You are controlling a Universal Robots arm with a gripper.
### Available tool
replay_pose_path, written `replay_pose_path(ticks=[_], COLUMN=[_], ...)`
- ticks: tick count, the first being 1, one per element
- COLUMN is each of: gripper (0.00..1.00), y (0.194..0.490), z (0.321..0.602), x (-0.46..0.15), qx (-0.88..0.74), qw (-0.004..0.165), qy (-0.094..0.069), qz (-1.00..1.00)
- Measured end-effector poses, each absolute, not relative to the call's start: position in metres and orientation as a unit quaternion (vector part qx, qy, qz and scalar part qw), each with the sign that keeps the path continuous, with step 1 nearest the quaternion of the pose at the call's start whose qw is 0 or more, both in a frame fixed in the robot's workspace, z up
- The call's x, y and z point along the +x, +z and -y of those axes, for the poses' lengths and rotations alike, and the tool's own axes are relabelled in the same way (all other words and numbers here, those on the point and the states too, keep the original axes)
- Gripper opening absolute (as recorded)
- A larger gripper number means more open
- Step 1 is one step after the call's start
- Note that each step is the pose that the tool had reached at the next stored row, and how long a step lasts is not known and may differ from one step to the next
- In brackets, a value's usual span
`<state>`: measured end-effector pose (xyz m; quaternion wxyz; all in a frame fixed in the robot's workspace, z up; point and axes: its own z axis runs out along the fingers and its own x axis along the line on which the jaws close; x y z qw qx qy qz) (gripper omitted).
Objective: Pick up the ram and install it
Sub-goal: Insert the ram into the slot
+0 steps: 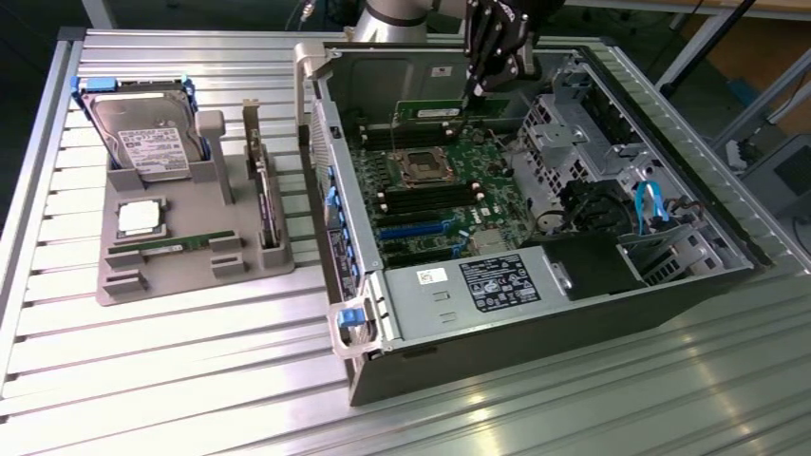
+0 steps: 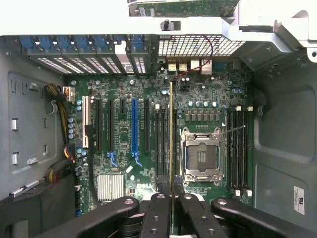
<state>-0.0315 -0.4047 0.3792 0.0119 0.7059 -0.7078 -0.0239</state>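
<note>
The ram [image 1: 442,111] is a slim green stick held level on its long edge inside the open computer case [image 1: 507,285], above the far part of the motherboard [image 1: 443,204]. My gripper [image 1: 477,93] comes down from above and is shut on it. In the wrist view the ram [image 2: 171,129] appears edge-on as a thin line between my black fingers [image 2: 159,208]. It runs alongside the dark memory slots [image 2: 162,144], just beside the open processor socket [image 2: 200,156]. Whether it touches a slot I cannot tell.
On the exterior view's left, a grey tray [image 1: 190,275] holds a hard drive [image 1: 146,142], a square processor chip [image 1: 140,218], a bracketed card [image 1: 262,190] and another green stick [image 1: 178,244]. The case walls, drive cage [image 1: 564,142] and power supply [image 1: 507,280] surround the motherboard.
</note>
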Motion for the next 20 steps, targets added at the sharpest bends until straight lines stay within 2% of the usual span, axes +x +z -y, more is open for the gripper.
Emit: replay_pose_path(ticks=[20], gripper=[0.13], y=[0.349], z=[0.405], x=[-0.031], qx=[0.706], qw=[0.012], qy=[-0.024], qz=[0.708])
